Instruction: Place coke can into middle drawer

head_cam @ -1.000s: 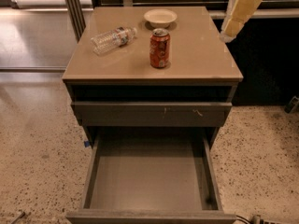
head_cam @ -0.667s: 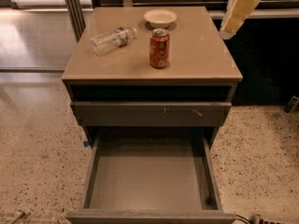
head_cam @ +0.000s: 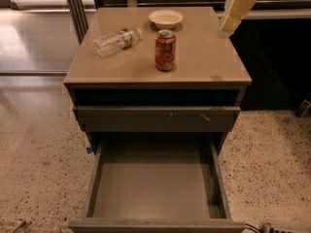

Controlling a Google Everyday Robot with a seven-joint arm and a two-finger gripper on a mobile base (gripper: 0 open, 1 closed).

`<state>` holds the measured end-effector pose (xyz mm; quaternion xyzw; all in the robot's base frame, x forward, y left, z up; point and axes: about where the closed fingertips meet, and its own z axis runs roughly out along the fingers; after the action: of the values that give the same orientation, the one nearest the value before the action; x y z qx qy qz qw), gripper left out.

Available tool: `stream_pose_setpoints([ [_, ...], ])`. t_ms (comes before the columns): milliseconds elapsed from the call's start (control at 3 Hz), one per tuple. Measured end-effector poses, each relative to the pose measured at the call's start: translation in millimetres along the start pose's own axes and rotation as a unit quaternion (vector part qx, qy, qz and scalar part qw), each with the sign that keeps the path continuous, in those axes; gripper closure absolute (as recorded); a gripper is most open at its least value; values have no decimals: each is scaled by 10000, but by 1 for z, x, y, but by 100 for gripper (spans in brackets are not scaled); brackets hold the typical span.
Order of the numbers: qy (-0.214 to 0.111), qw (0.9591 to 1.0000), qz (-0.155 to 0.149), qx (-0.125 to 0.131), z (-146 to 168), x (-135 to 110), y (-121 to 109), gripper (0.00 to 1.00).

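Observation:
The coke can (head_cam: pixel 165 50) stands upright near the middle of the cabinet top (head_cam: pixel 204 62). It is red-orange with a silver top. The middle drawer (head_cam: pixel 153 183) is pulled fully out below, with a bare flat floor. My gripper (head_cam: pixel 232 19) hangs at the top right, above the cabinet's right rear part, well to the right of the can and apart from it. It holds nothing that I can see.
A clear plastic water bottle (head_cam: pixel 116 41) lies on its side at the left of the cabinet top. A small pale bowl (head_cam: pixel 165 18) sits behind the can. A shut grey drawer front (head_cam: pixel 156 118) with small scratch marks is above the open drawer. Speckled floor surrounds the cabinet.
The gripper has shifted slightly, staying at the top right. The can, bottle, bowl and drawer have not moved.

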<state>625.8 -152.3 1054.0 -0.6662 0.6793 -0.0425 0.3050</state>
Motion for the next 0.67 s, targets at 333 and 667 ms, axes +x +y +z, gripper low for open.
stream_pose_setpoints([
  [333, -484, 9971, -459, -377, 56, -41, -23, 0],
  [667, -641, 9927, -758, -681, 88, -66, -26, 0],
])
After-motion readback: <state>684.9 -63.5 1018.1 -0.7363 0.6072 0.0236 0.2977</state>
